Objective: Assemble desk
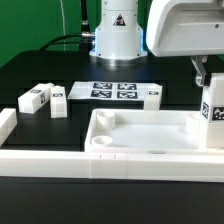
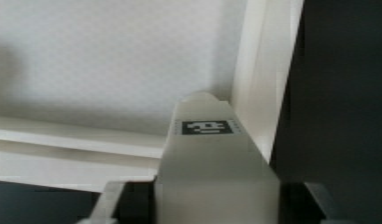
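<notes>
Up front a white border rail [image 1: 40,165] runs along the tabletop [image 1: 40,205], with the desk top [image 1: 150,128] sitting right behind it. The gripper [image 2: 214,200] is clamped on one leg [image 1: 214,112], held upright at the tray's corner on the exterior view's right (its tag faces the wrist camera). Further back, two loose legs [image 1: 35,97] [image 1: 57,99] lie left of the marker board [image 1: 112,92].

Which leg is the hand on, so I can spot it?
Start at the big white desk top in front. At its end on the exterior view's right, one leg stands upright in the hand. The other legs are farther back.
</notes>
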### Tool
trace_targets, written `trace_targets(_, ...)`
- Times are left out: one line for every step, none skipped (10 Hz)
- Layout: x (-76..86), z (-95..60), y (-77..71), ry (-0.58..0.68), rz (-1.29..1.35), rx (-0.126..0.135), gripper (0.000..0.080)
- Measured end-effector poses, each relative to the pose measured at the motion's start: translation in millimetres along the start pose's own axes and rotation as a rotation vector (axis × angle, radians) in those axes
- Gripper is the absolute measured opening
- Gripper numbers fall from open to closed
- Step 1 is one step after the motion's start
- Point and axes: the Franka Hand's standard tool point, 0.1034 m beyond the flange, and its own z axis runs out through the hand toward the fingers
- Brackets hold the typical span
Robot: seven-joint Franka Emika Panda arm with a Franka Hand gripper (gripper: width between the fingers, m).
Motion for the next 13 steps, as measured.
trace_targets(0.0, 0.0, -0.1, 0.0, 0.013, 0.001, 0.0288)
trace_targets(-0.2, 0.2, -0.4, 0.0, 0.03, 0.005, 0.0288)
trace_targets(-0.2, 0.2, 0.0, -0.001, 0.104, 0.02, 0.0288)
trace_targets(-0.2, 0.2, -0.8, -0.005, 0.236, 0.032, 0.0288)
trace_targets(-0.3, 0.2, -2.4, -0.007, 0.337, 0.034, 0.0288)
trace_targets(-0.4, 0.2, -3.4, -0.011, 0.446, 0.041, 0.0288)
trace_targets(-0.3, 0.5, -3.6, -0.013, 0.524, 0.049, 0.0288)
trace_targets(-0.3, 0.7, -4.3, -0.017, 0.628, 0.055, 0.0288)
trace_targets(-0.3, 0.7, -4.9, -0.019, 0.685, 0.055, 0.0289)
trace_targets(-0.4, 0.7, -5.4, -0.022, 0.742, 0.057, 0.0289)
trace_targets(-0.4, 0.7, -6.0, -0.024, 0.789, 0.059, 0.029)
trace_targets(-0.4, 0.7, -6.8, -0.028, 0.875, 0.061, 0.029)
trace_targets(-0.4, 0.7, -7.5, -0.032, 0.935, 0.064, 0.029)
